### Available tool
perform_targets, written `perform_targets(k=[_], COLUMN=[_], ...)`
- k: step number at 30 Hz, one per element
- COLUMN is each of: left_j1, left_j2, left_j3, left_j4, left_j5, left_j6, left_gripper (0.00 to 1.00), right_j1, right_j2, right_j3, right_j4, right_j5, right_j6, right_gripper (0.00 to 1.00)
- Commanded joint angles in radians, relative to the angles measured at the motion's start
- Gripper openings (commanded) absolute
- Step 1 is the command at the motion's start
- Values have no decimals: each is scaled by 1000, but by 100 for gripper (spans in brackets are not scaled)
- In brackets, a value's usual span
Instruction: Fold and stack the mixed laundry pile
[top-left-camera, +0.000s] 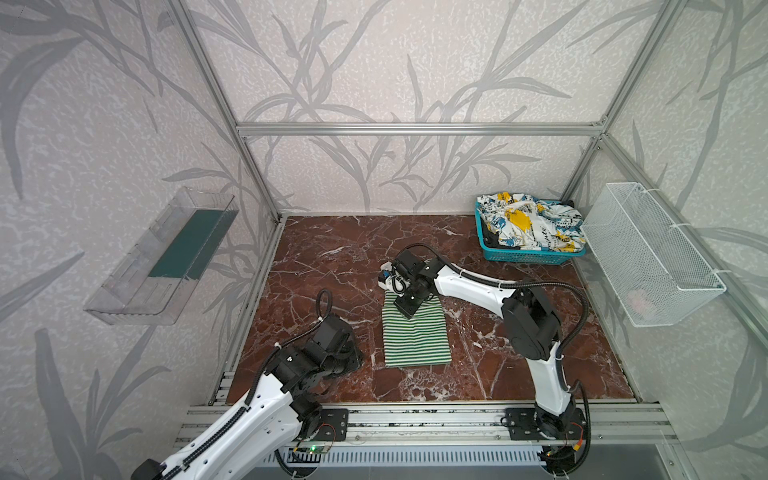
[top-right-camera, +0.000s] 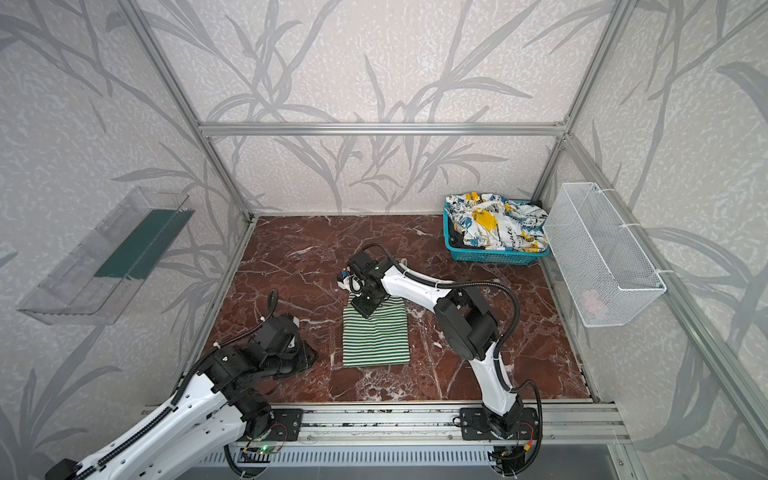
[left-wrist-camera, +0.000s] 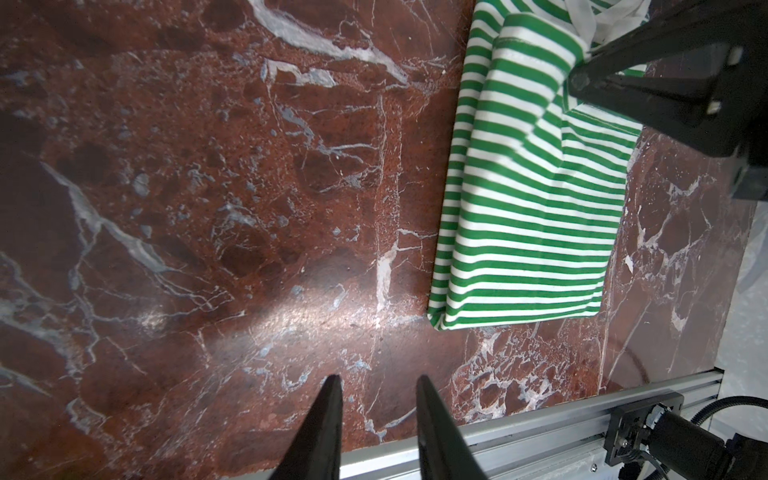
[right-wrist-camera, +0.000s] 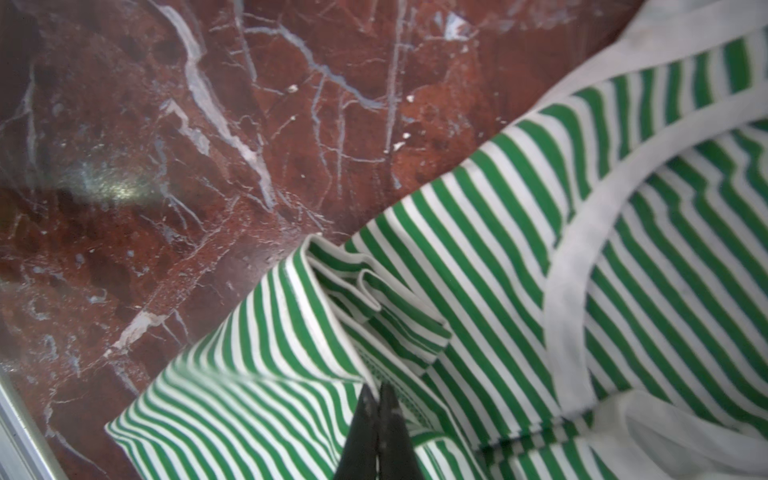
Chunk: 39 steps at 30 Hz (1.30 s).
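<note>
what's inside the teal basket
A white garment with blue and yellow print heaps over the teal basket; black cloth peeks out beside it. Anything beneath is covered.

My left arm (top-left-camera: 232, 428) and right arm (top-left-camera: 469, 286) wear white shells between bulky black joints, with ribbed black cables (top-left-camera: 544, 284) alongside. My left hand (left-wrist-camera: 378, 380) and right hand (right-wrist-camera: 377, 388) end in slim, tapered black fingers (left-wrist-camera: 328, 424).
</note>
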Motion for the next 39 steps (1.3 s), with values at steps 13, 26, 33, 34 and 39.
perform_targets(k=[13, 26, 33, 34, 39], left_j1=[7, 7, 6, 6, 5], left_j2=[35, 292, 378, 390, 459], left_j3=[22, 37, 21, 18, 19], left_j4=[63, 213, 325, 346, 402], left_j5=[28, 61, 157, 170, 217], left_j6=[36, 159, 207, 212, 242], left_gripper=[41, 42, 40, 39, 36], right_j1=[-32, -30, -10, -8, -1], right_j2=[26, -521, -733, -747, -776], right_j3=[-8, -433, -805, -843, -960], right_j4=[40, -15, 124, 153, 268], right_j5=[88, 138, 20, 5, -38], right_j6=[114, 303, 561, 585, 658], right_gripper=[19, 54, 55, 55, 54])
